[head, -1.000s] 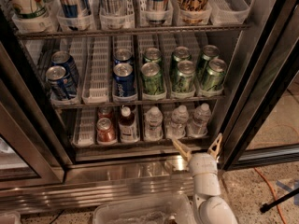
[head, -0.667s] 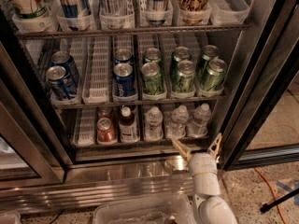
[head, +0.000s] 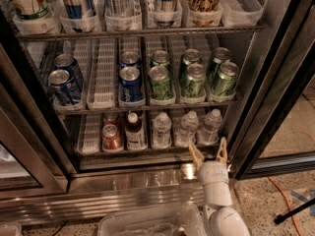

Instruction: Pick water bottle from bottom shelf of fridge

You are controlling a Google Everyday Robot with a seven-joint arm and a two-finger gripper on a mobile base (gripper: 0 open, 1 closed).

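Fridge (head: 268,68), door open: the water bottle (head: 210,126) stands at the right end of the bottom shelf (head: 91,134). The gripper (head: 209,154) hovers just before it, fingers spread and empty, over the steel base (head: 123,191) beside speckled floor (head: 261,203).

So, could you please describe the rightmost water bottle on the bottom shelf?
The small clear plastic water bottle has a white cap, ribbed body and clear liquid. It stands upright in a white slotted tray on the dark wire bottom shelf, rightmost of three alike. The beige gripper, open, sits just in front, not touching.
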